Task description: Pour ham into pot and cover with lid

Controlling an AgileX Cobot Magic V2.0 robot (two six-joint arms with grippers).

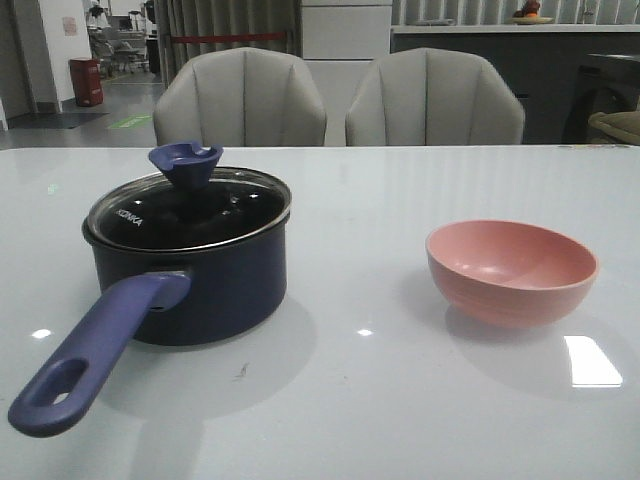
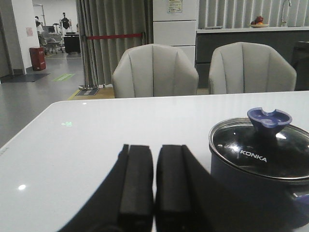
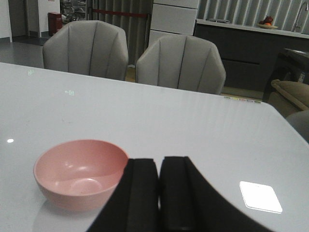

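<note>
The navy pot stands on the left half of the table, its purple-blue handle pointing toward the front edge. The dark glass lid with a blue knob rests on the pot. The lid also shows in the left wrist view, to one side of my left gripper, which is shut on nothing. On the right sits the pink bowl, and its inside looks bare. My right gripper is shut and empty beside that bowl. The ham is out of view. Neither gripper shows in the front view.
Two grey chairs stand behind the table's far edge. The white glossy table carries light reflections. A counter with fruit lies far behind.
</note>
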